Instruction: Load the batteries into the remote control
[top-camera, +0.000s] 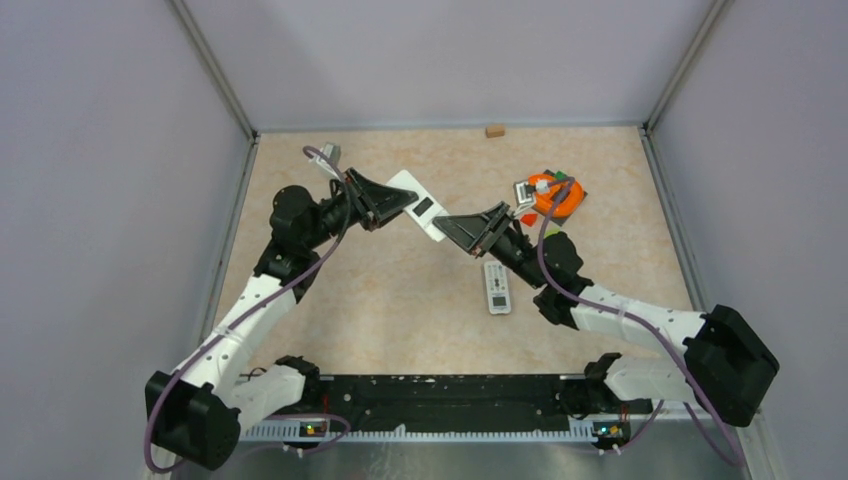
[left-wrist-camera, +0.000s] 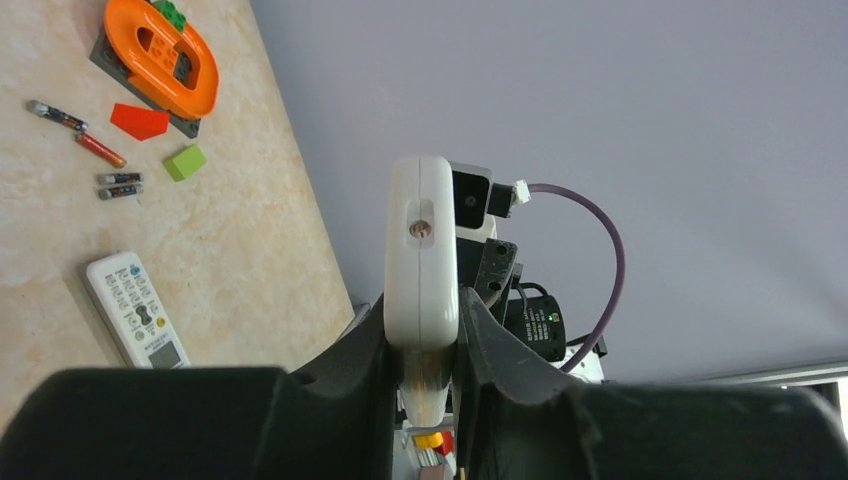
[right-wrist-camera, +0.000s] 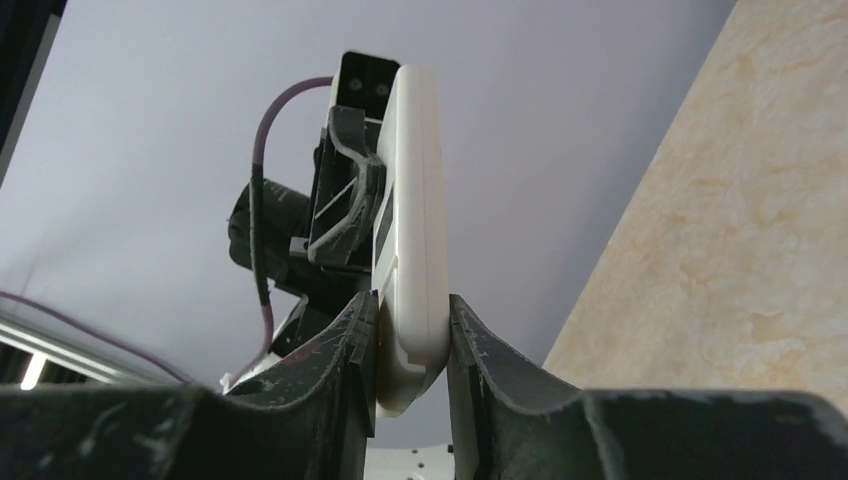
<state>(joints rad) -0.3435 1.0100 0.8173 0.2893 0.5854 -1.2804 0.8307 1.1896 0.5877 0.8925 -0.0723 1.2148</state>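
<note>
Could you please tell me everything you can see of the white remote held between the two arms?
The lifted remote is a slim white slab, seemingly plastic, with rounded edges, a dark rectangular window on its upward face and a small round recess on one narrow side. It hangs diagonally above the table. The left hand clamps one end, the right hand pinches the other; nothing else touches it.

The air over the table's middle was taken up by the raised remote (top-camera: 420, 207), clamped at its ends by the left gripper (left-wrist-camera: 422, 320) and the right gripper (right-wrist-camera: 410, 330). At five o'clock from it a second remote (top-camera: 497, 287) was seen lying flat, close beside the right arm (top-camera: 620, 315). At two o'clock an orange toy (top-camera: 556, 193) stood, batteries (left-wrist-camera: 120, 185) scattered near it. Bare table (top-camera: 380, 310) was left open at seven o'clock
</note>
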